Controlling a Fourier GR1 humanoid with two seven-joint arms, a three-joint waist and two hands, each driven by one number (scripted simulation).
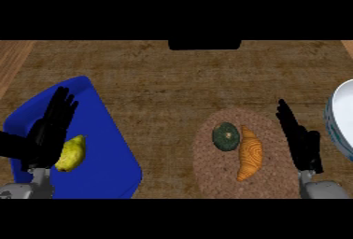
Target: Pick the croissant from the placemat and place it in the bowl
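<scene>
An orange croissant (249, 158) lies on the round woven placemat (214, 168), its long side running near to far. A dark green round squash (225, 137) sits just left of the croissant's far end. At the right edge shows part of the white bowl (342, 116) with a blue-patterned wall. My right hand (300, 140) stands open with straight fingers pointing away, just right of the placemat and apart from the croissant. My left hand (48, 130) is open over the blue tray, holding nothing.
A blue tray (103, 154) at the left carries a yellow pear-like fruit (71, 153), right beside my left hand. A black object (205, 45) sits at the counter's far edge. Lighter wood strips show at the far left and right corners.
</scene>
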